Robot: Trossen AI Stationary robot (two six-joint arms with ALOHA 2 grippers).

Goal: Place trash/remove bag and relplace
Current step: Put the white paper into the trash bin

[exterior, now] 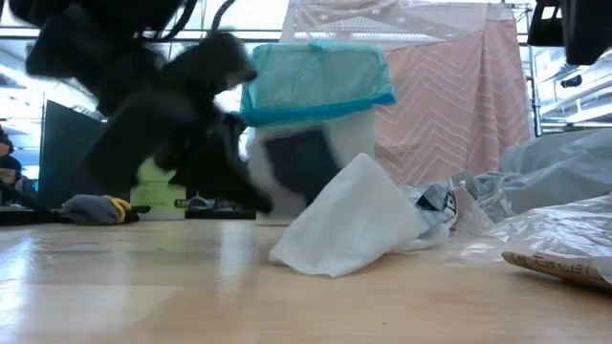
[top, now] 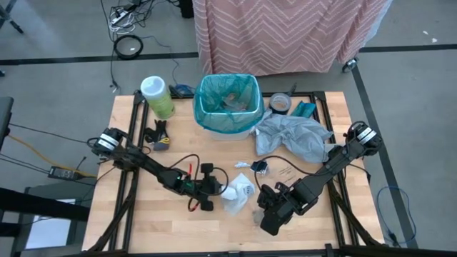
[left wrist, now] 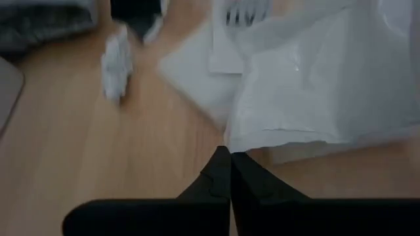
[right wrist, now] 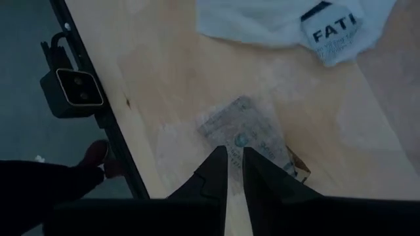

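**Teal liner in bin, litter on the table: view-by-view findings**

Teal-green bag lines the white bin at the far middle of the wooden table. The high view shows scraps lying inside it; the low view shows only its rim folded over the bin's top edge.

Left gripper lies low at the table's middle, just beside a white paper wrapper. The left wrist view settles its state: the two fingers are pressed together tip to tip with nothing between them, and the wrapper's edge sits just beyond the tips. The low view gives only a dark blur for this arm, with the wrapper standing up from the boards in front of the bin.

Right gripper is near the table's front edge. Its wrist view shows the fingers close together with a narrow gap, directly over a flat clear plastic packet lying on the wood; whether they grip it cannot be told. The high view barely shows this packet.

A grey plastic sheet lies crumpled right of the bin, with small dark blue scraps just beside it. A green canister stands at the far left.
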